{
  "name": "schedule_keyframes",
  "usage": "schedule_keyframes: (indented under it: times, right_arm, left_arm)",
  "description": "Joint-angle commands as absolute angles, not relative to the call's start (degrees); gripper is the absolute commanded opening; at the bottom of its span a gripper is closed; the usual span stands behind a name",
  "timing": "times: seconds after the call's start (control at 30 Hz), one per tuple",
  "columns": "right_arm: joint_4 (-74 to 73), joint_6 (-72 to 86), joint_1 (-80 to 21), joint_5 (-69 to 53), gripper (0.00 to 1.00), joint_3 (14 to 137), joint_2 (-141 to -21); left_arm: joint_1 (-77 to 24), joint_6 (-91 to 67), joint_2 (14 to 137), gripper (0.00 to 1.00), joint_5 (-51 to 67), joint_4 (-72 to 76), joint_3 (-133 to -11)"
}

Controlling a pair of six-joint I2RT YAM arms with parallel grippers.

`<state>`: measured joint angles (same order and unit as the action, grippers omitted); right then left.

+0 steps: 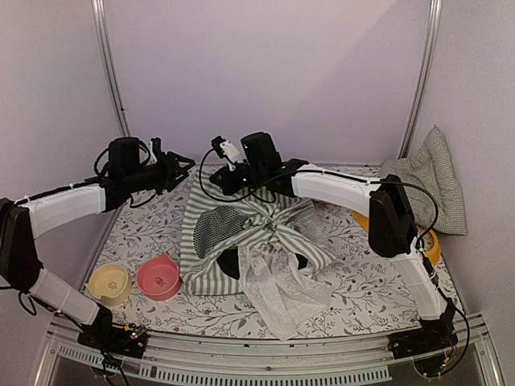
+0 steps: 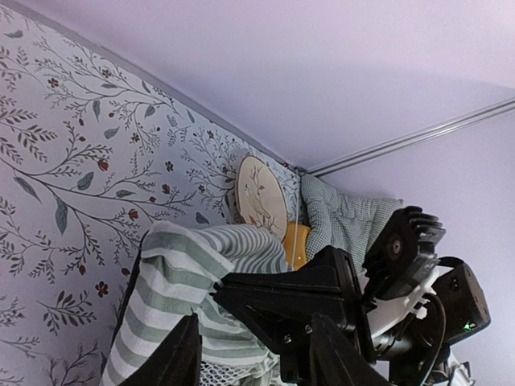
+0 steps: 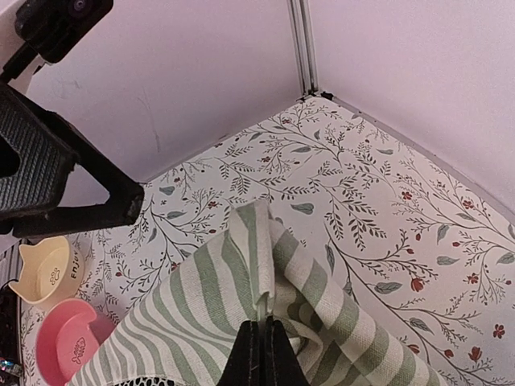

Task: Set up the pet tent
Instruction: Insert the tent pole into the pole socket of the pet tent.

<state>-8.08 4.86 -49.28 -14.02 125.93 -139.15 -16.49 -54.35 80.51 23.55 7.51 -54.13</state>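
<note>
The tent (image 1: 265, 229) lies in the middle of the table (image 1: 362, 281) as a slumped heap. Its mesh window faces up-left, and the lace curtain spills toward the near edge. It is not standing yet, so I judge the task to be in an early part.

The right gripper (image 3: 259, 338) is closed tight on a fold of the striped fabric at the far, upper edge of the heap. A thin white line runs down into the pinch. It may be a pole, but I cannot tell. The left gripper (image 1: 183, 167) hovers just beside that same edge, on its left side. Its fingers stand apart and hold nothing, and the right wrist view shows a gap between it and the cloth.

The step in hand seems to be a lift of the top with 2 arms. To do it well, I think the left gripper should take the striped edge near the right one, and not the lace, which looks weak and may tear. Both arms should then rise together and move a little apart, so that the poles can spread and the fabric is not twisted.

The right pinch holds only a small bit of cloth, so a fast pull could slip it out. The 2 bowls, pink (image 1: 158, 277) and yellow (image 1: 109, 283), sit near the tent's front left corner. The hem could drag them if the tent is swung to that side.
</note>
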Motion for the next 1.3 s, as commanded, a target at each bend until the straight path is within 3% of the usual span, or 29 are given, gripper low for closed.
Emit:
schedule_keyframes:
  times: [0.0, 0.37, 0.5, 0.63, 0.7, 1.27]
  right_arm:
    - [-5.1, 4.1, -49.9, -13.0, 0.0, 125.4, -140.1]
    - [-4.8, 2.7, -50.5, -13.3, 0.0, 124.3, -139.1]
    - [-4.7, 2.7, -50.6, -13.4, 0.0, 124.3, -139.0]
    - [-5.0, 2.8, -50.6, -13.6, 0.0, 124.9, -139.4]
    - [-5.6, 3.0, -50.7, -13.5, 0.0, 126.0, -140.0]
    - [-6.9, 1.5, -50.6, -14.3, 0.0, 129.5, -142.2]
  left_arm:
    - [-18.2, -60.3, 84.3, 0.47, 25.5, 13.8, -54.1]
    - [-18.5, -60.2, 95.5, 0.44, 20.6, 17.0, -60.1]
    - [-18.6, -59.9, 97.1, 0.3, 20.1, 17.8, -60.0]
    - [-19.1, -59.9, 97.9, 0.09, 20.9, 19.0, -59.4]
    - [-19.6, -59.9, 98.4, 0.04, 21.7, 19.4, -59.3]
    - [-21.5, -59.3, 100.5, 0.1, 28.5, 22.0, -57.3]
